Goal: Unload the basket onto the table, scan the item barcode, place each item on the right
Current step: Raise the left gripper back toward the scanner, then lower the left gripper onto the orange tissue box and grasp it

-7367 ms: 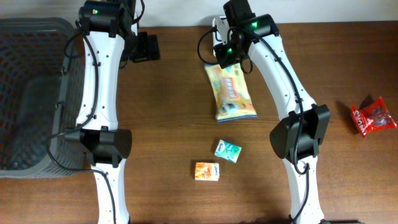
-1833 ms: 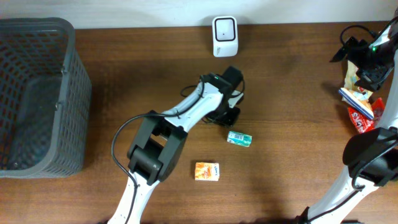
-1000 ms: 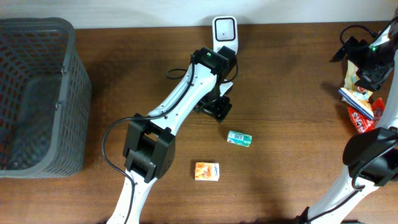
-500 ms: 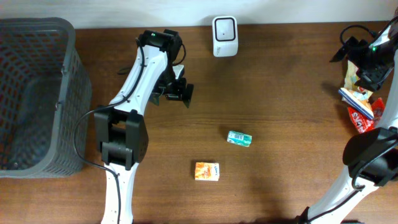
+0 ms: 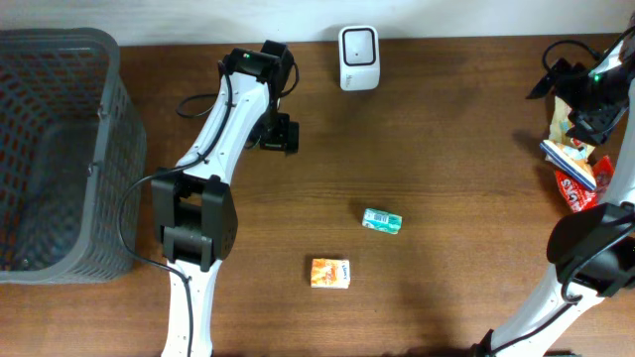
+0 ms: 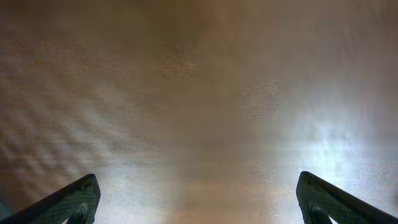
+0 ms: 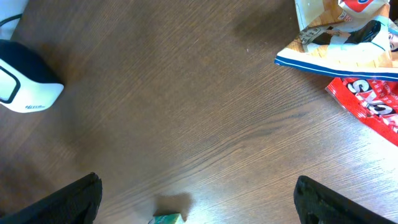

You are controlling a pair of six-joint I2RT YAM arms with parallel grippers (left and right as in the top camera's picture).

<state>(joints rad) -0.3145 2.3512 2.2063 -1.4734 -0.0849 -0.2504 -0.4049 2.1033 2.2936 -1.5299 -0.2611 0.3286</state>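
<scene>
- The left gripper (image 6: 199, 200) hangs over bare table (image 5: 476, 198), off to the left of the white scanner (image 5: 357, 58). Its jaws are spread wide and hold nothing.
- The right gripper (image 7: 199, 200) is at the far right, also wide open and empty, near the yellow snack pack (image 7: 336, 45) and the red packet (image 7: 367, 106).
- The green carton (image 5: 381, 220) lies flat mid-table, well apart from both grippers, between the scanner and the orange carton (image 5: 329, 273).
</scene>
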